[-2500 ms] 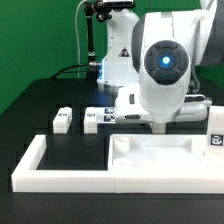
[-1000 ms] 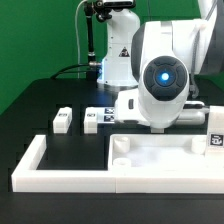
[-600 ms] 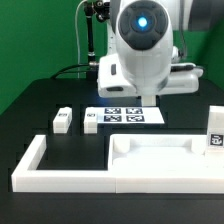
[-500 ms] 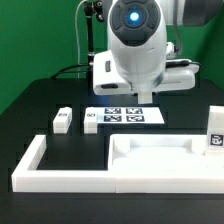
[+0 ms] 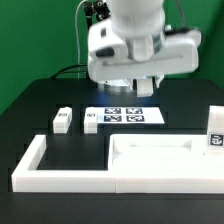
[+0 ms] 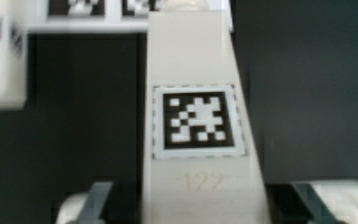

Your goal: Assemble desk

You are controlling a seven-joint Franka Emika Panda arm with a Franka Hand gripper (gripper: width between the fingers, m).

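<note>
A leg (image 6: 197, 120) of the desk is sitting between the fingers (image 6: 318, 205). It is a long white plastic block with flat matte faces and squared edges, running lengthwise out past the fingertips. A black-and-white square tag is showing on its upper face, just ahead of the fingers, with its pattern blurring in the wrist view. The fingers are standing partly closed, one dark pad pressing in on each long side, so they are gripping the leg and holding it well above the black tabletop (image 5: 40, 100). In the exterior view the grip is showing below the arm's bulky white wrist.

Below the fingers, the marker board (image 5: 125, 116) is lying flat, a thin white sheet with two rows of tags. Below them and toward the exterior view's left, two loose legs (image 5: 63, 120) (image 5: 91, 120) are resting near each other but apart, each a short white block with a small dark tag.

Nearer the camera than the fingers, the desk panel (image 5: 160, 155) is lying flat inside the low white border wall (image 5: 30, 160). It is a smooth white rectangle with a raised rim and rounded corner sockets. Toward the exterior view's right of the fingers, a fourth leg (image 5: 215, 130) is standing upright at the panel's far corner with its tag facing the camera. Whether it is sitting in a socket I cannot tell.
</note>
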